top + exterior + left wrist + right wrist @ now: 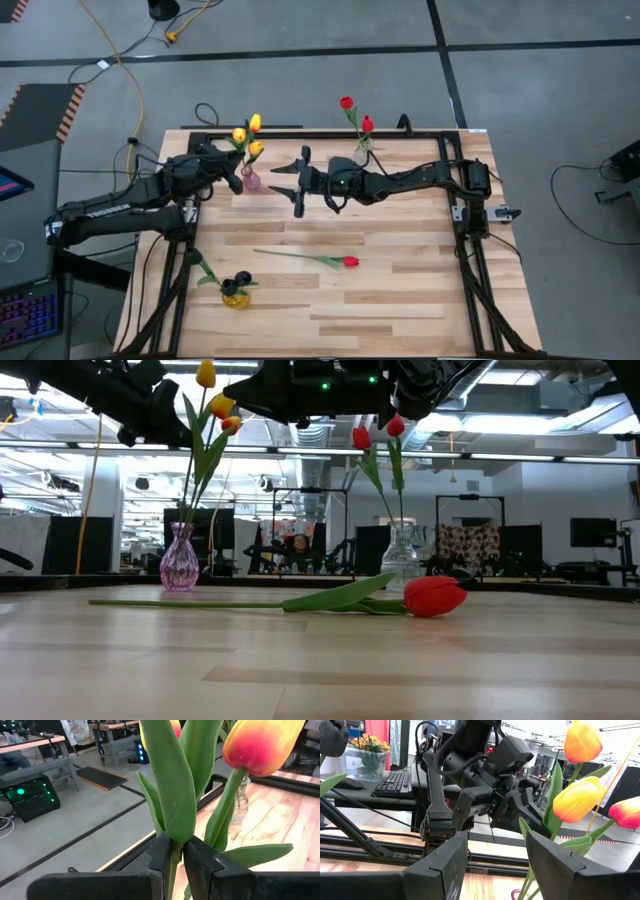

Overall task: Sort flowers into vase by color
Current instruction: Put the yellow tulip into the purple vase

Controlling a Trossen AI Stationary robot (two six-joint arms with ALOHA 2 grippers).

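We see the left pincer (172, 857) clamped on the thin green stem of a yellow-orange artificial tulip (256, 149) above the small pink ribbed glass vase (251, 180) near the far edge of the pale wood-plank surface (400, 290). The right pincer (290, 180) hovers just beside it, jaws spread and empty. A red tulip (349, 262) lies flat mid-surface with open room around it.

three yellow tulips (247, 135), three red tulips (350, 262), three vases (251, 180)
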